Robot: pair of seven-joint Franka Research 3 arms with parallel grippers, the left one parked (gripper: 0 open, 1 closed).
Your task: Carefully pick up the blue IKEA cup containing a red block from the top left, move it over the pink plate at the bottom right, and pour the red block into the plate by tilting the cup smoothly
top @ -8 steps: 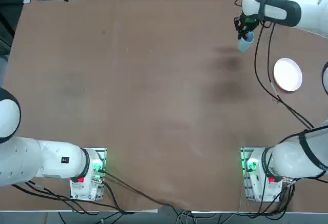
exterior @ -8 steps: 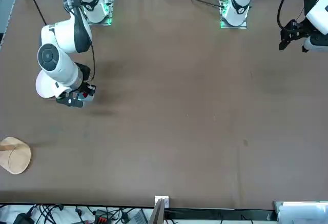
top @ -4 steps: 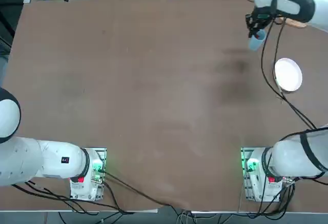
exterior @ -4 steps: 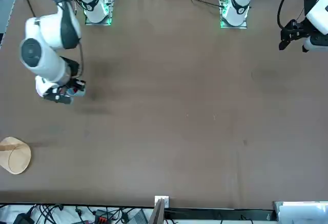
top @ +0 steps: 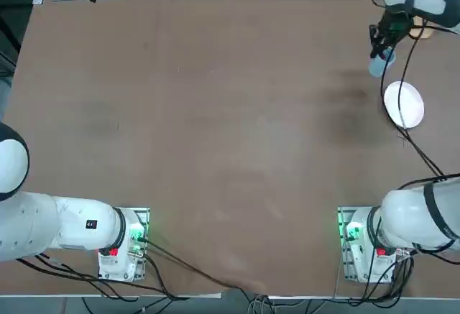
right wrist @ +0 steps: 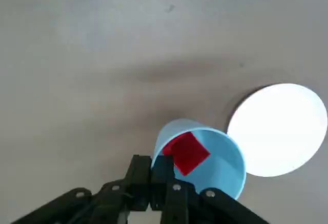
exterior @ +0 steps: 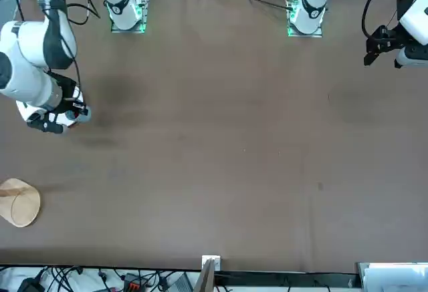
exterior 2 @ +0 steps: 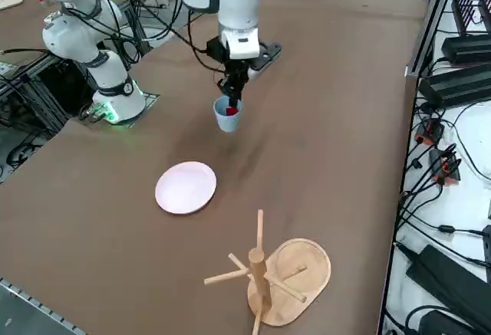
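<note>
Blue IKEA cup: hanging above the table, near upright, long axis running roughly up and down, mouth facing upward. Being pinched at the rim by right gripper, with fingers closing narrow on the wall. Carrying red block inside, sitting low enough to be staying within the rim. Not touching pink plate, just beside in the top view, no overlapping there. Checking direction from cup to plate: lying toward the robot's own bases and a little to the robot's right, so running diagonally back. Judging step: carrying, nearing the pour, not tilting over the plate; probably past halfway. Probably needing a short diagonal shift toward the bases and right, bringing the mouth over the plate before tipping that way. Risking a drop just short of the near-side rim if tilting too early, or a bounce off the shallow rim if tipping fast. Farther out, past the plate on the robot's right: standing wooden peg stand on an oval base, well apart from the cup; probably not blocking the short shift.
</note>
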